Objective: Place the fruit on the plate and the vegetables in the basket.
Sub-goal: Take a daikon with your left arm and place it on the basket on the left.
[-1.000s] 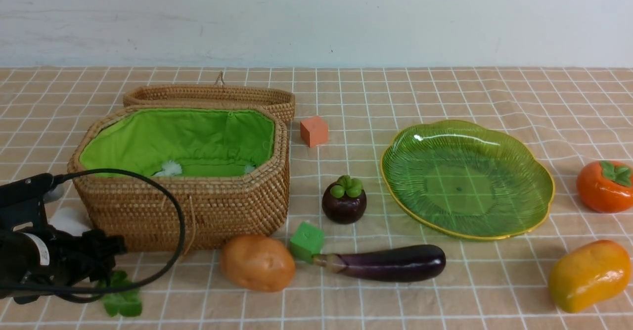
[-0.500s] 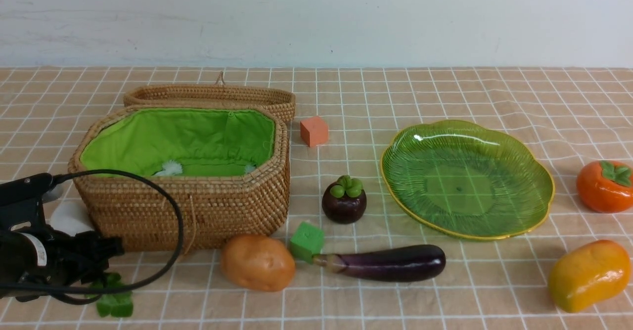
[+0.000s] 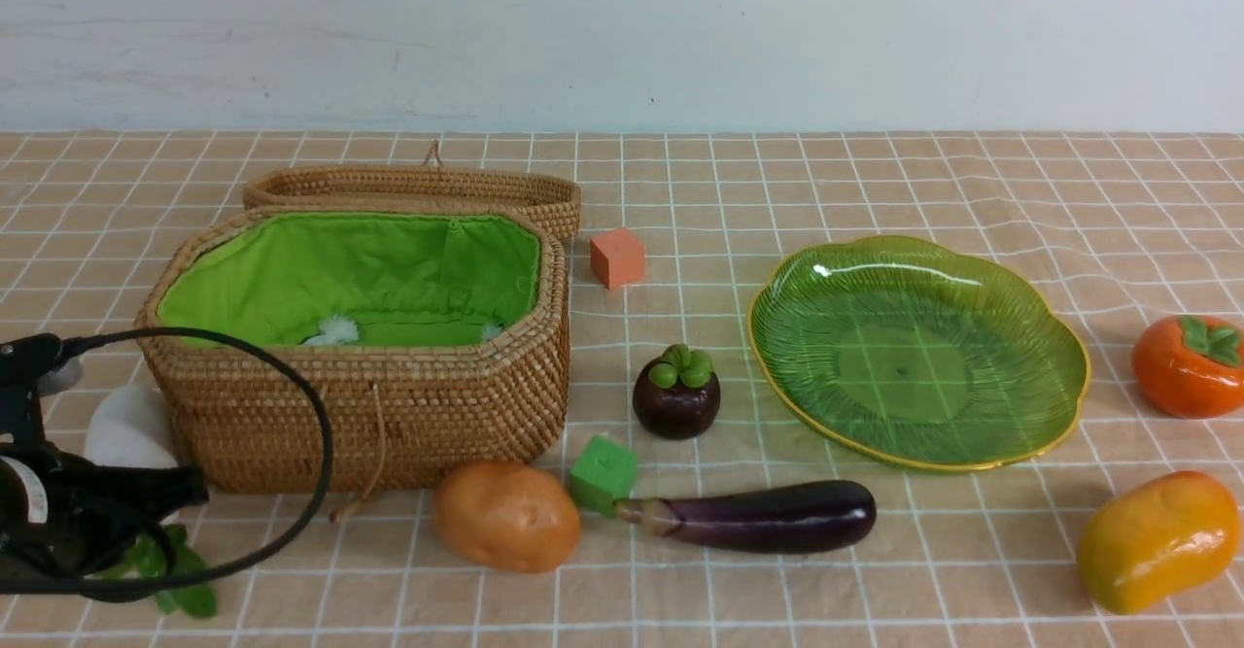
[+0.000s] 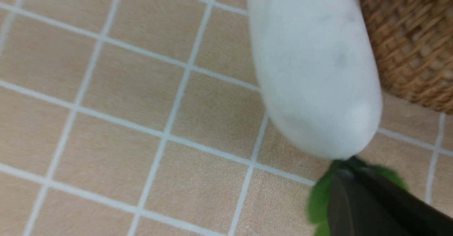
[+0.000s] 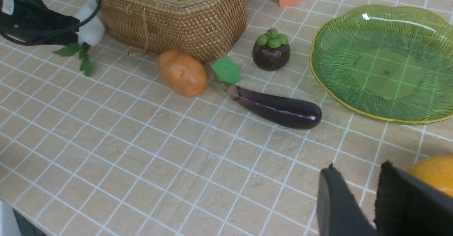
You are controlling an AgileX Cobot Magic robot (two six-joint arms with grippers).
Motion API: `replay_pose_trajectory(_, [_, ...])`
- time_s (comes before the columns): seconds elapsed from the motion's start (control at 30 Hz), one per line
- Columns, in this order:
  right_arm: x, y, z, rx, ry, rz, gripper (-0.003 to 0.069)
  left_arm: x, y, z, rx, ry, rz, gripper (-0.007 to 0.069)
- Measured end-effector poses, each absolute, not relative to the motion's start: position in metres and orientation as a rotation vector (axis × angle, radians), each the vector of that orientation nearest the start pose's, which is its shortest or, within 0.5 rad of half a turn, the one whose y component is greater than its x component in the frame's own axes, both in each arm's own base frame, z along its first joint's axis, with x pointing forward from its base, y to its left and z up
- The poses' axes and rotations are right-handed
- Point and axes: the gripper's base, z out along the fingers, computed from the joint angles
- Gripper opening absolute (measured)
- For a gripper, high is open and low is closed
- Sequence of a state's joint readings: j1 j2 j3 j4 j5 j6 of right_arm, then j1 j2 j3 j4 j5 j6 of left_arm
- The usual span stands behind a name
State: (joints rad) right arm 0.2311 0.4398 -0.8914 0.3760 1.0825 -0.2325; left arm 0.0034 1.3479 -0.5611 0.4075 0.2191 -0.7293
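Basket [image 3: 369, 415] sits left of centre on the table [image 3: 875, 191], its lid [image 3: 418, 187] lying right behind it. Radish [image 3: 126, 429] is tucked against the basket's left wall, leaves pointing to the near edge. Potato [image 3: 505, 517] is just in front of the basket's right corner. Near cube [image 3: 603, 473] is right of the potato, touching the stem end of the eggplant [image 3: 768, 517], which stretches off to the right. Mangosteen [image 3: 676, 395] stands behind that cube, between basket and plate [image 3: 914, 357]. Far cube [image 3: 617, 257] sits off the lid's right end. Persimmon [image 3: 1188, 366] is right of the plate, mango [image 3: 1157, 539] in front of it
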Motion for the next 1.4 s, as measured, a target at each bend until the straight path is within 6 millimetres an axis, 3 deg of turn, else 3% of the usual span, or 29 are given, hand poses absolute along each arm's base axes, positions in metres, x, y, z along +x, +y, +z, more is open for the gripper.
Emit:
replay_pose_trajectory(0.13, [0.032,0.038,0.383,-0.492,2.026,0.454,0.0192,0.231,0.010,0.203,-0.447,2.399,-0.020,-0.0013])
replay_pose_trajectory(0.47, [0.032,0.038,0.383,-0.494,2.025,0.453,0.0192,0.231,0.008,0.204,-0.531,2.382,-0.083,0.0016])
replay_pose_trajectory(0.57, [0.032,0.038,0.383,-0.494,2.025,0.453,0.0192,0.234,0.007,0.196,-0.570,2.405,-0.101,0.0202])
replay_pose_trajectory(0.6, [0.032,0.038,0.383,-0.494,2.025,0.453,0.0192,0.234,0.007,0.195,-0.571,2.406,-0.102,0.0202])
replay_pose_trajectory(0.63, [0.032,0.038,0.383,-0.494,2.025,0.453,0.0192,0.237,0.006,0.190,-0.593,2.411,-0.120,0.0314])
replay_pose_trajectory(0.67, [0.032,0.038,0.383,-0.494,2.025,0.453,0.0192,0.239,0.006,0.187,-0.609,2.407,-0.135,0.0376])
replay_pose_trajectory(0.7, [0.032,0.038,0.383,-0.494,2.025,0.453,0.0192,0.240,0.006,0.187,-0.610,2.411,-0.134,0.0388])
replay_pose_trajectory(0.77, [0.032,0.038,0.383,-0.495,2.025,0.453,0.0192,0.246,0.004,0.176,-0.650,2.413,-0.167,0.0517])
replay_pose_trajectory(0.93, [0.032,0.038,0.383,-0.495,2.025,0.453,0.0192,0.255,0.002,0.157,-0.660,2.430,-0.191,0.0632])
replay_pose_trajectory(1.03, [0.032,0.038,0.383,-0.495,2.025,0.457,0.0192,0.260,0.002,0.148,-0.654,2.434,-0.202,0.0624])
replay_pose_trajectory(1.17, [0.032,0.038,0.383,-0.495,2.025,0.457,0.0192,0.264,0.001,0.146,-0.645,2.422,-0.214,0.0557])
replay_pose_trajectory(1.3, [0.032,0.038,0.383,-0.495,2.025,0.457,0.0192,0.265,0.001,0.144,-0.622,2.435,-0.203,0.0442])
replay_pose_trajectory(1.4, [0.032,0.038,0.383,-0.495,2.025,0.457,0.0192,0.264,0.001,0.143,-0.618,2.447,-0.194,0.0271])
